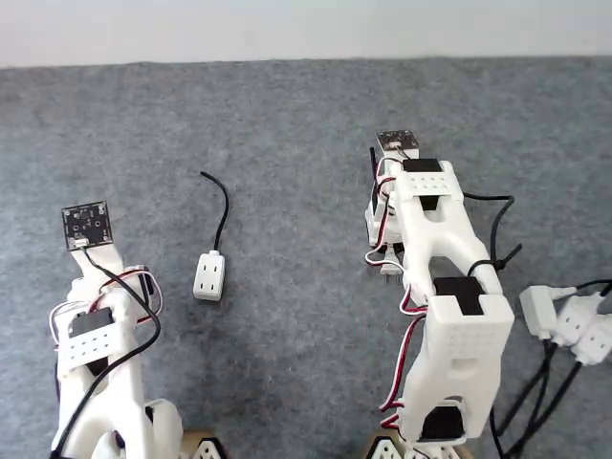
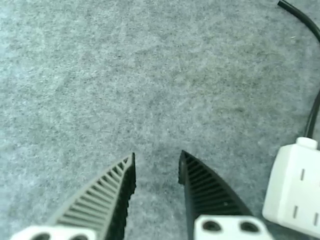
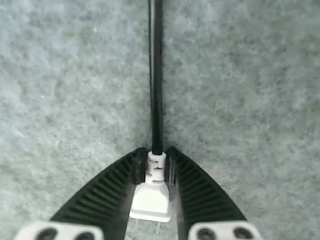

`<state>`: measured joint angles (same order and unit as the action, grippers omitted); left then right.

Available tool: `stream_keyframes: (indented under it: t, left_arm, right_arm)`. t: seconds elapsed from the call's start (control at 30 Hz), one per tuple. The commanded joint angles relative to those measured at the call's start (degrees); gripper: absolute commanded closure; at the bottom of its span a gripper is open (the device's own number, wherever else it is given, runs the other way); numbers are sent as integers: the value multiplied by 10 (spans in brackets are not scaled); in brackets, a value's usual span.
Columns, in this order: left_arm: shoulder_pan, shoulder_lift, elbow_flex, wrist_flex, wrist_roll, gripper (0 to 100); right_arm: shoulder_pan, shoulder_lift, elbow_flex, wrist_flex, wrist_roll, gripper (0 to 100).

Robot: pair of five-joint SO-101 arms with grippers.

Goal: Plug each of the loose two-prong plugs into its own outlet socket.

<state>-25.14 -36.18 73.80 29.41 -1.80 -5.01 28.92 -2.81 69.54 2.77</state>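
Observation:
My right gripper [image 3: 152,156] is shut on a white two-prong plug [image 3: 151,197], its black cord [image 3: 156,75] running straight away over the grey felt. In the high view that arm [image 1: 435,239] stands right of centre. A white outlet block [image 1: 209,275] lies mid-table with its black cord [image 1: 222,206] curling away. My left gripper [image 2: 157,156] hangs open just above the felt, nothing between its fingers, with the outlet block [image 2: 295,192] off to one side. More white plugs [image 1: 564,320] with black cords lie at the table's right edge.
Grey felt [image 1: 287,124] covers the whole table. The left arm [image 1: 96,344] occupies the front left corner. Black cords [image 1: 535,402] trail from the plugs at the right toward the front edge.

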Motion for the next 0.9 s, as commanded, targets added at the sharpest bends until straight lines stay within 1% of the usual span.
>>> stream_keyframes:
  t: [0.0,0.1,0.17,0.37,0.43,0.67,0.73,0.87]
  left_arm:
    - [-2,0,-12,-13,4,863]
    - [-2,0,-12,-13,4,863]
    - [-2,0,-12,-13,4,863]
    - [-2,0,-12,-13,4,863]
    - [-2,0,-12,-13,4,863]
    - [-2,0,-12,-13,4,863]
    - [-2,0,-12,-13,4,863]
    - [-2,0,-12,-13,4,863]
  right_arm:
    - [-9,-10,-20,7,6,939]
    - [-9,-7,-19,7,6,940]
    - [-9,-12,-9,5,-9,940]
    - [-8,-84,88,-70,-11,936]
    - [-1,-96,101,-80,-11,936]
    - [6,-83,91,-72,-11,943]
    - [7,-83,91,-72,-12,987]
    - [7,-85,91,-68,-12,991]
